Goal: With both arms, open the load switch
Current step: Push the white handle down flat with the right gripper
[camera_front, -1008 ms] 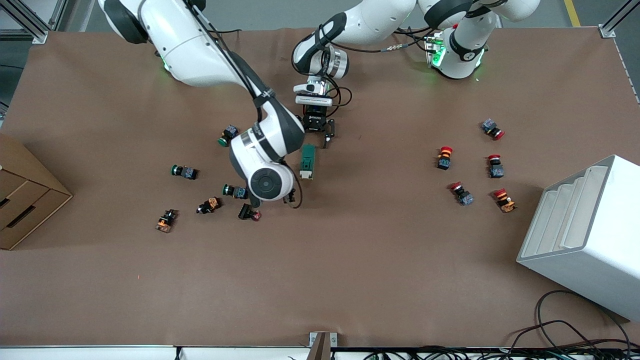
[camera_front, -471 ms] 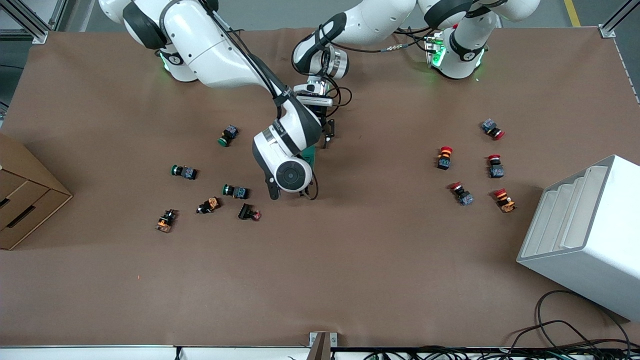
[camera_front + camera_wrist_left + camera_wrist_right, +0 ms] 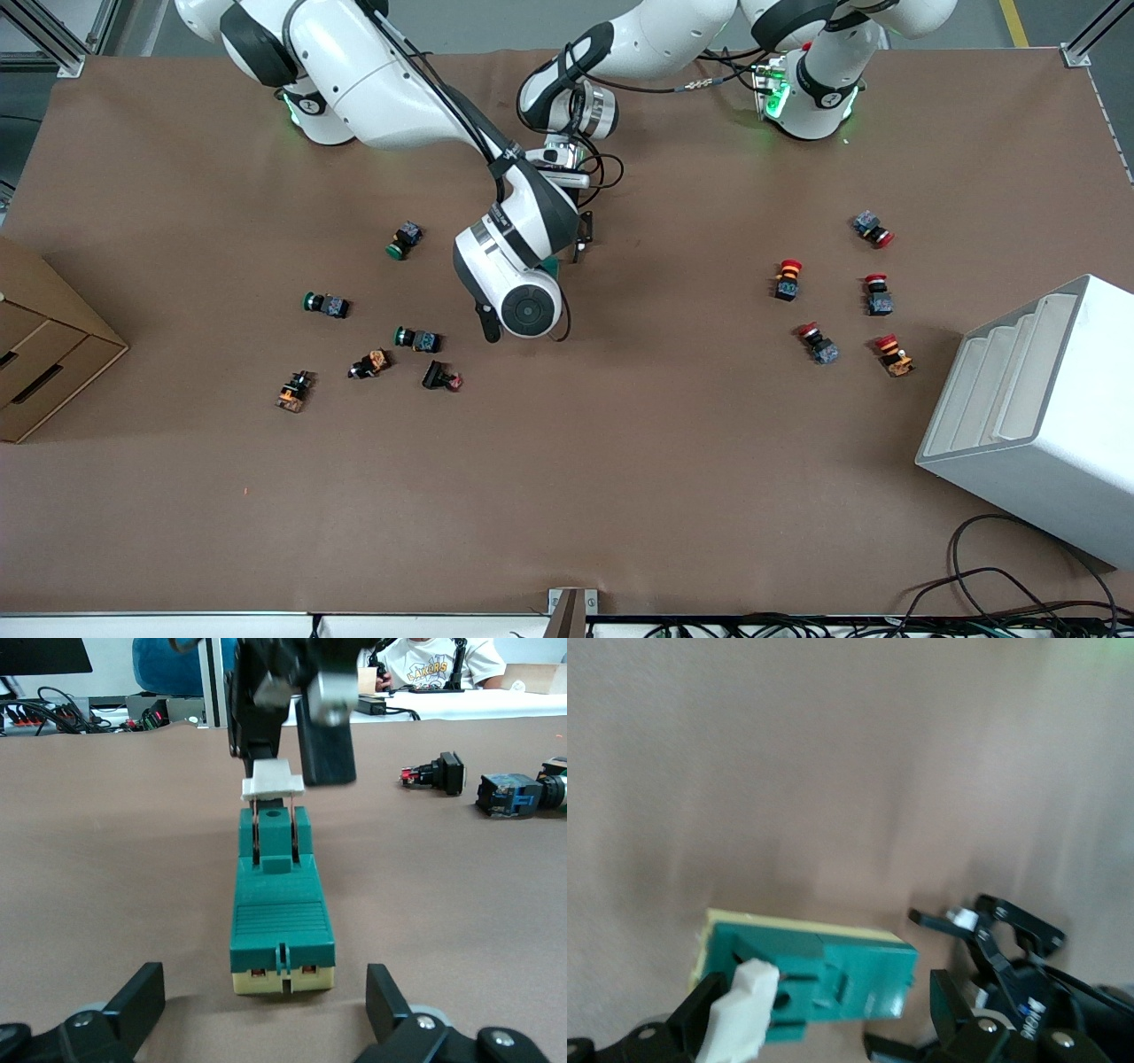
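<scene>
You are looking at the switch (image 3: pixel 282 912) lying flat on the tabletop (image 3: pixel 620 461) near the middle of the front frame, where only a sliver of green (image 3: pixel 551 264) is showing under the right arm's wrist. In the left wrist frame it is filling the centre, its white lever (image 3: pixel 273 782) at the upper end. The left gripper (image 3: pixel 266 1010) is sitting low at the switch's cream end, its fingers (image 3: pixel 133 997) spread wide at the bottom corners of that frame and touching nothing. The right gripper (image 3: pixel 824 1014) is hanging over the lever end; its fingers (image 3: pixel 709 1010) are also spread, one at each side of the lever in the lower part of the right wrist frame, not yet pinching it. The left gripper's black fingers are showing at the lower right of that same frame, just beside the switch. My reading is that you are setting up to brace the body with one arm and pull the lever with the other. The risks from here: the two grippers are crowding close together and could knock each other; if the left fingers are closing off-centre, the switch could twist or skid on the tabletop; and if the right fingers are catching only the lever's edge, it could slip free or lift the whole switch. The push buttons (image 3: pixel 416 338) in the left-centre are lying well apart.
</scene>
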